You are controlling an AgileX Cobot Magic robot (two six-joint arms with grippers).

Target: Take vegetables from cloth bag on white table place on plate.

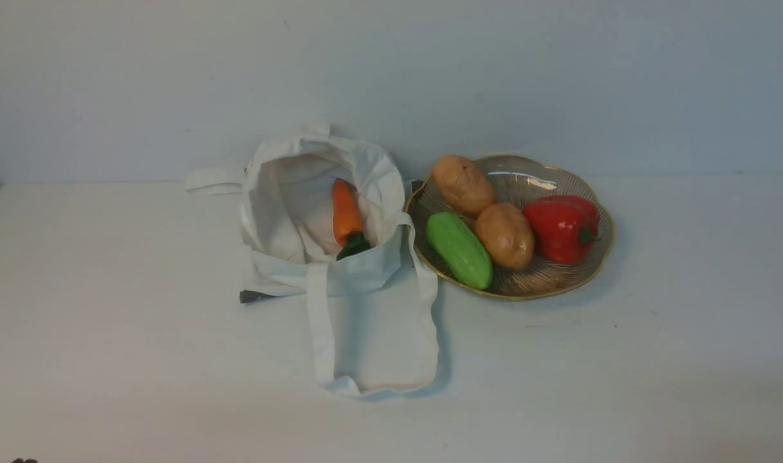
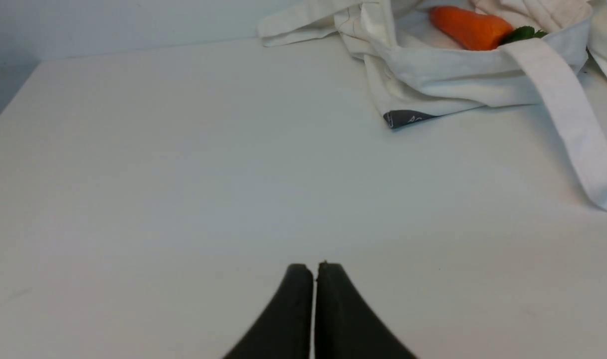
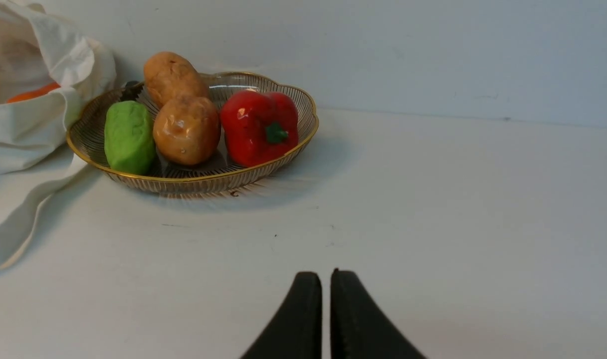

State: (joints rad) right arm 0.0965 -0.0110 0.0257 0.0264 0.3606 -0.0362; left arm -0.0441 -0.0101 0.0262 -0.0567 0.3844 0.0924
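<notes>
A: Toward the far edge of the surface (image 1: 108, 334), left of middle, the cloth bag (image 1: 320, 212) lies open with one carrot (image 1: 345, 211) inside. How far along are we?

B: Mostly done, I'd judge. Just right of the bag, the plate (image 1: 584, 270) carries four vegetables; the carrot is what's left.

A: Count them, left to right?

B: One green cucumber (image 1: 459, 249), two potatoes (image 1: 462, 184) (image 1: 505, 235), one red pepper (image 1: 562, 227). So five vegetables, one bag, one plate. The bag's folds may hide something more; I can't tell.

A: And the arms?

B: The left claw (image 2: 314, 271) has its jaws pressed together, empty, over bare surface well short of the bag. The right claw (image 3: 326, 279) is likewise closed with only a slit, holding nothing, well short of the plate.
</notes>
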